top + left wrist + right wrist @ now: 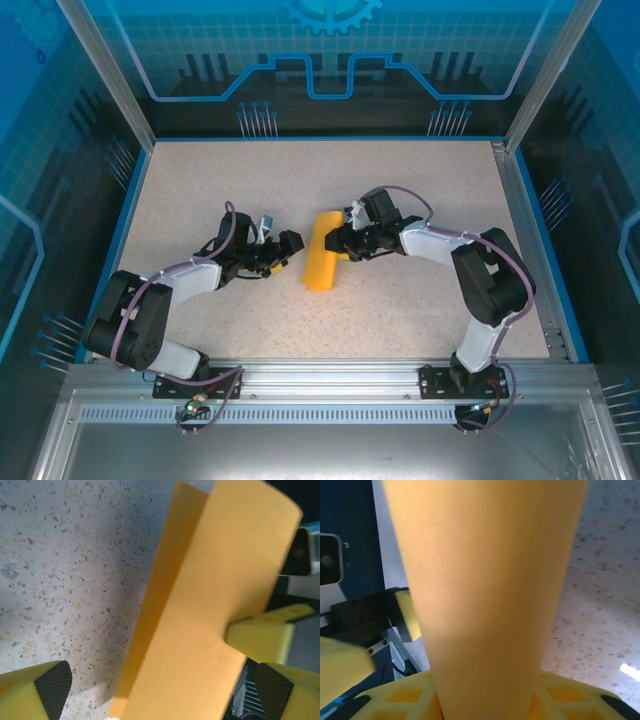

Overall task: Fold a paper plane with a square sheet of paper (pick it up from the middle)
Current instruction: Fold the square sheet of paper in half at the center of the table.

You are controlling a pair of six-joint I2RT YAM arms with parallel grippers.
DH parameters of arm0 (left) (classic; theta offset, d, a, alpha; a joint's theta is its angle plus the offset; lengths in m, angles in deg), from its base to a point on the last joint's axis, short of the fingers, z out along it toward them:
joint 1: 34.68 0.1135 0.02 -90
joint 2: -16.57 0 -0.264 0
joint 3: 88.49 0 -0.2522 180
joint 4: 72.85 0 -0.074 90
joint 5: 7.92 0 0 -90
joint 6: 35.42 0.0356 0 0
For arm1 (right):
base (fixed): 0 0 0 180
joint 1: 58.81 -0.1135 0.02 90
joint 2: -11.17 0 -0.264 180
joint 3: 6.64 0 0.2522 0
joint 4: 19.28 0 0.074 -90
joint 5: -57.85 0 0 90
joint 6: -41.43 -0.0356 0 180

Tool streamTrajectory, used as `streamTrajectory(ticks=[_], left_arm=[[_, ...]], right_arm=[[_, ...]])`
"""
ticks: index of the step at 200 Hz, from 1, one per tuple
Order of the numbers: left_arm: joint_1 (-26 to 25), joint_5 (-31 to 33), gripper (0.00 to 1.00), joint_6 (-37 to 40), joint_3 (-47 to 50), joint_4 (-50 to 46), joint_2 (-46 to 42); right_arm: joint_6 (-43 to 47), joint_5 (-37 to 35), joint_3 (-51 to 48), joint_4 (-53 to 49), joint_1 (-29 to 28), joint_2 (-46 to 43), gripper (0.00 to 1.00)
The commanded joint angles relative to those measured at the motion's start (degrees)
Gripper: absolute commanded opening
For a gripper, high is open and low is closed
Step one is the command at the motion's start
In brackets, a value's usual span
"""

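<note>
Square sheet of paper [322, 262], folded lengthwise, lies mid-surface [400, 310] between the arms.
From above, the right pincer [345, 243] meets its right edge; the left pincer [290, 252] sits just beside its left. Left wrist: that pincer is released, spread wide, with the paper ahead. Right wrist: the paper rises from between the fingers.

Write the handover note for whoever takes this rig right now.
Left gripper: open, holding nothing, just left of the square sheet of paper.
Right gripper: part open, around the sheet's right side.
Sheet: middle of the table, doubled over lengthwise, top layer not pressed flat.
Done: sheet picked up and folded over once, loosely.
Left: flatten that crease, then the nose and wing folds; no plane shape yet.
</note>
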Motion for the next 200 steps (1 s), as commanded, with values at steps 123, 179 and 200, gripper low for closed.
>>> streamTrajectory(ticks=[123,179,200], left_arm=[[-2.9,-2.9,0.94,2.6,-4.9,-2.8,4.3],[-4.3,-2.9,0.93,3.9,-6.6,-4.3,5.2],[-4.8,-2.9,0.93,4.2,-7.0,-4.7,5.6]], right_arm=[[7.4,-15.6,5.2,-20.9,0.8,0.6,0.66],[6.8,-17.9,2.7,-20.6,1.5,-2.6,0.74],[6.3,-16.4,1.2,-18.5,2.0,-3.6,0.71]])
